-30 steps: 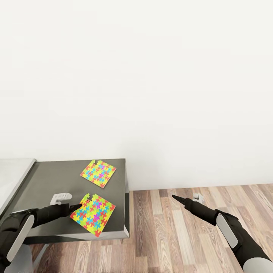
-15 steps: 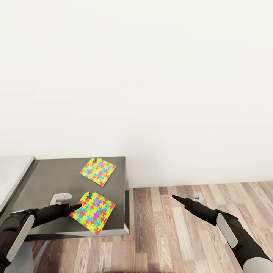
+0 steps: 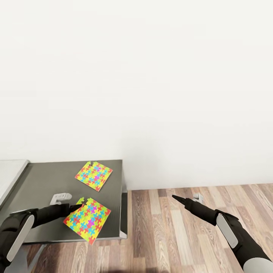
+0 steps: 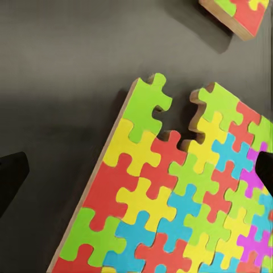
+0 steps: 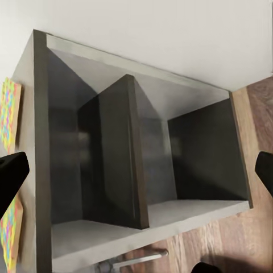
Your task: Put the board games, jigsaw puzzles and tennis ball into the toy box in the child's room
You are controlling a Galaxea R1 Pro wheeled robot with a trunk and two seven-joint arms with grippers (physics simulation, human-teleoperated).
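Two jigsaw puzzles lie flat on the dark grey corner of the table (image 3: 41, 182). The far jigsaw puzzle (image 3: 93, 176) is near the wall. The near jigsaw puzzle (image 3: 87, 220) reaches the table's front edge. My left gripper (image 3: 77, 206) is open at the near puzzle's left edge, low over it. In the left wrist view my left gripper (image 4: 136, 173) spans the near puzzle (image 4: 170, 205), and a corner of the far puzzle (image 4: 239, 14) shows beyond. My right gripper (image 3: 175, 197) is open over the floor, right of the table.
The table's light grey top (image 3: 11, 174) continues to the left. A white wall stands behind, with wooden floor (image 3: 189, 235) to the right. In the right wrist view my right gripper (image 5: 136, 173) faces the table's open end with two dark shelf compartments (image 5: 142, 165).
The whole picture has shifted, so the table and both puzzles now sit a little further left. My left fingertips now lie slightly further over the near puzzle's edge. Both arms keep their pose.
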